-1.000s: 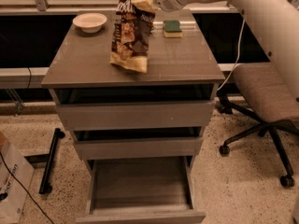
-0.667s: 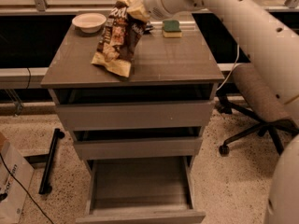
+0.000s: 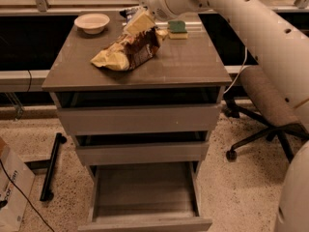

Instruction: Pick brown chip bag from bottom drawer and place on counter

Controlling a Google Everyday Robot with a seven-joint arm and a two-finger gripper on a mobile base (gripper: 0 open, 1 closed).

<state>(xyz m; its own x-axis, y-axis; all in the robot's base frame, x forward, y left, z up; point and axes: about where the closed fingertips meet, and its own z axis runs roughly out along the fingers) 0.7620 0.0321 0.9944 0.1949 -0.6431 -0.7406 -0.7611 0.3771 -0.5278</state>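
The brown chip bag (image 3: 128, 54) lies on its side on the counter (image 3: 188, 64), tan end to the left, near the middle left. My gripper (image 3: 139, 22) is at the bag's upper right end, at the back of the counter, and is open above it, having let it go. The white arm reaches in from the upper right. The bottom drawer (image 3: 145, 192) is pulled out and shows only its bare grey tray. The two upper drawers are slightly ajar.
A white bowl (image 3: 91, 21) sits at the counter's back left. A green and yellow sponge (image 3: 177, 29) lies at the back right. An office chair (image 3: 270, 100) stands to the right. A cardboard box (image 3: 12, 192) and a black bar (image 3: 50, 166) lie on the floor at left.
The bag was held upright above the counter, then tilted left, and now lies flat on the counter. My gripper has moved lower and slightly left with it.
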